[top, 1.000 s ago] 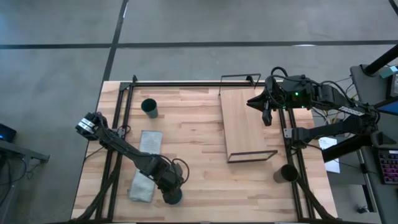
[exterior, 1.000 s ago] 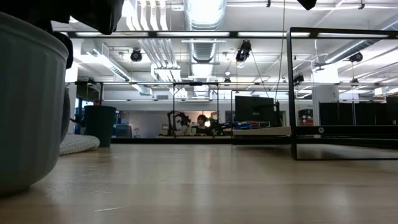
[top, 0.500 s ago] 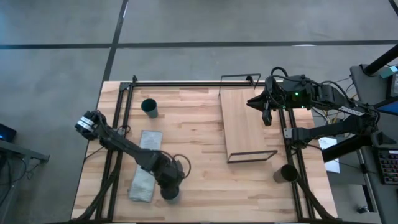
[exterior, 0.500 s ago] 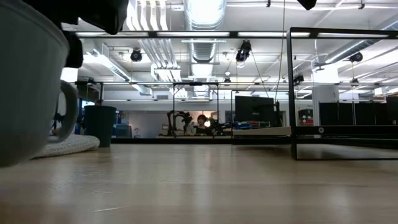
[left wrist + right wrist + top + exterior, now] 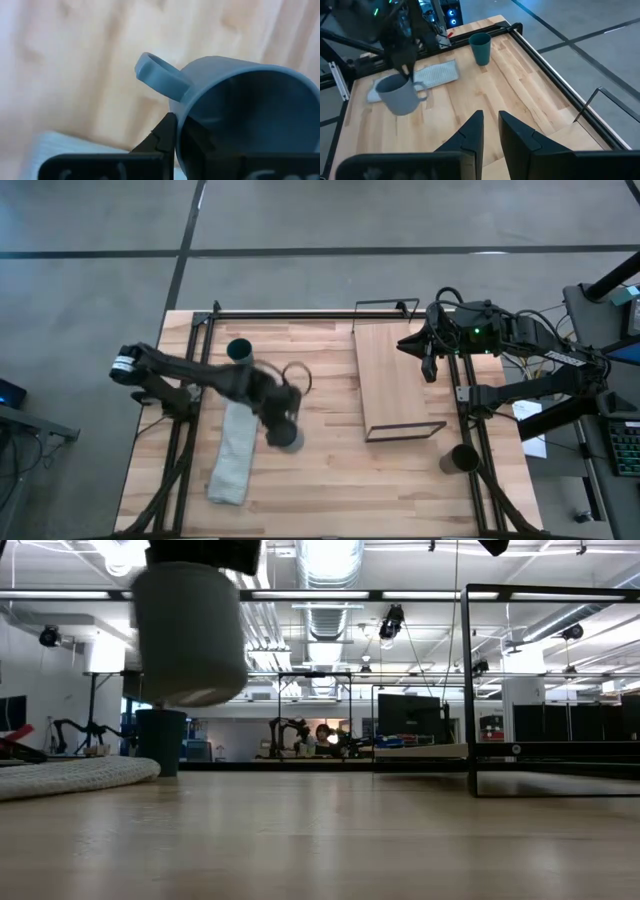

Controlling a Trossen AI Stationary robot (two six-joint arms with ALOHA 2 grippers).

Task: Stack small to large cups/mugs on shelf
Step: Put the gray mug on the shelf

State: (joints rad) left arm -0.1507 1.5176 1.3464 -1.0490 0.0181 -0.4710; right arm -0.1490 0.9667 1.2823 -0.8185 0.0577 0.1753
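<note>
While the pale plank tabletop [image 5: 330, 470] fills the middle of the high view, the rectangular light-wood shelf board with thin black wire ends [image 5: 398, 380] lies right of centre, bare on top, so nothing has been stacked there yet. Left of centre, the long grey folded cloth [image 5: 232, 455] runs down toward the lower left, out of the carrying path. Now the action: the left gripper [image 5: 282, 423] sits just left of centre, jaws clamped tight on the rim of the blue-grey handled mug [image 5: 285, 437], and the low view shows that mug [image 5: 190, 630] hanging clear of the wood at upper left, lifted so it can travel over to the shelf, by my reading. From the left wrist the mug [image 5: 235, 115] hangs mouth toward the camera, handle sticking out sideways, one finger inside the wall. The right gripper [image 5: 428, 352] waits above the shelf's upper right edge, fingers nearly together and holding nothing. Upper left, the dark green cup [image 5: 240, 352] stands upright; lower right, the dark brown-black cup [image 5: 463, 459] stands beyond the shelf, both untouched and waiting their turn.
</note>
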